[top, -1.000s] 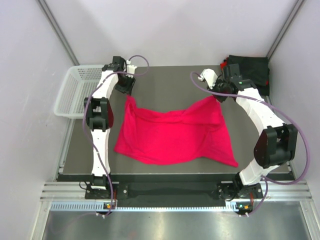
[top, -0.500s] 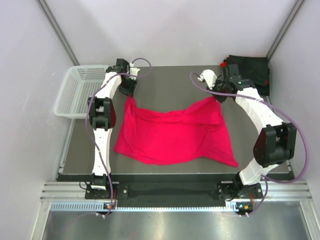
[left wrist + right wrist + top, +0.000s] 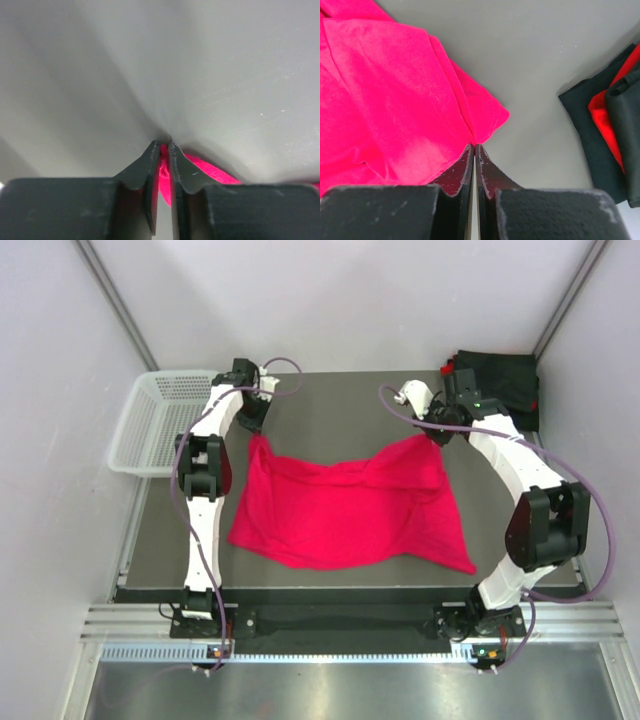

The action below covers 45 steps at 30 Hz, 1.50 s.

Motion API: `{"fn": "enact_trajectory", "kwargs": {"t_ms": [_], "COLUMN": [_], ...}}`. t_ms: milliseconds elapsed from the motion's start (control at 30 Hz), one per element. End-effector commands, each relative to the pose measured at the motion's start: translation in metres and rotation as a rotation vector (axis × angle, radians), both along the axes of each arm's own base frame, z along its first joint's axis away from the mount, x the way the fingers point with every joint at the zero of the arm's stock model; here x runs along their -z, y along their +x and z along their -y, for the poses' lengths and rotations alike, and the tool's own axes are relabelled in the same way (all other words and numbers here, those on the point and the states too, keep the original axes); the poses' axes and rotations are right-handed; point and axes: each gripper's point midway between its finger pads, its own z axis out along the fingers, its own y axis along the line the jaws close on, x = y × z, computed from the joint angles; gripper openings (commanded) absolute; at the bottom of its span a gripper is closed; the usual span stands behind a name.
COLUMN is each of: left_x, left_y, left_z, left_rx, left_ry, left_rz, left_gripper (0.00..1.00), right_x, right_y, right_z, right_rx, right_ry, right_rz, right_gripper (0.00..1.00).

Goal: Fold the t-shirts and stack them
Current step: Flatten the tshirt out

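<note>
The crimson red t-shirt (image 3: 350,505) lies spread and rumpled across the dark table (image 3: 330,405). My left gripper (image 3: 257,425) is at the shirt's far left corner. In the left wrist view its jaws (image 3: 162,143) are pressed together, with a fold of red cloth (image 3: 164,172) pinched between them. My right gripper (image 3: 440,433) holds the far right corner. The right wrist view has its jaws (image 3: 474,146) shut on the edge of the red t-shirt (image 3: 385,100). A folded pile of black t-shirts (image 3: 500,375) sits at the far right corner.
A white mesh basket (image 3: 150,420) stands on the table's far left side. In the right wrist view, the folded pile (image 3: 600,135) shows a red layer (image 3: 606,112) between black ones. White walls close in the far side and both flanks.
My left gripper's jaws have come together on the shirt's far left corner after a small shift toward it. The right arm and the shirt have stayed put.
</note>
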Motion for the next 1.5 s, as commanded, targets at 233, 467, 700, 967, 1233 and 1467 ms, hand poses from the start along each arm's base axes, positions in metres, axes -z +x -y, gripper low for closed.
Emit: {"fn": "enact_trajectory", "kwargs": {"t_ms": [233, 467, 700, 967, 1233, 1467], "left_x": [-0.084, -0.144, -0.277, -0.413, -0.495, -0.506], "left_y": [0.014, 0.025, 0.025, -0.043, -0.146, -0.229], "left_z": [-0.026, -0.031, -0.048, -0.051, -0.049, -0.041], "left_rx": [-0.003, -0.054, -0.122, -0.161, -0.13, -0.049], "left_ry": [0.132, 0.153, 0.191, 0.128, 0.055, 0.007], "left_rz": [0.194, 0.335, 0.65, 0.944, 1.16, 1.226], "left_gripper": [0.0, 0.0, 0.0, 0.0, 0.0, 0.0], "right_x": [-0.012, -0.036, -0.182, -0.333, -0.393, -0.434], "right_y": [0.009, 0.031, 0.081, 0.043, -0.077, -0.194], "right_z": [-0.007, 0.006, 0.065, 0.099, 0.085, 0.081], "right_rx": [0.002, 0.079, 0.334, 0.36, 0.265, 0.211], "right_ry": [0.029, 0.026, 0.18, 0.299, 0.331, 0.308], "right_rz": [0.05, 0.145, 0.487, 0.832, 1.023, 1.215], "right_gripper": [0.0, 0.0, 0.0, 0.0, 0.0, 0.0]}}
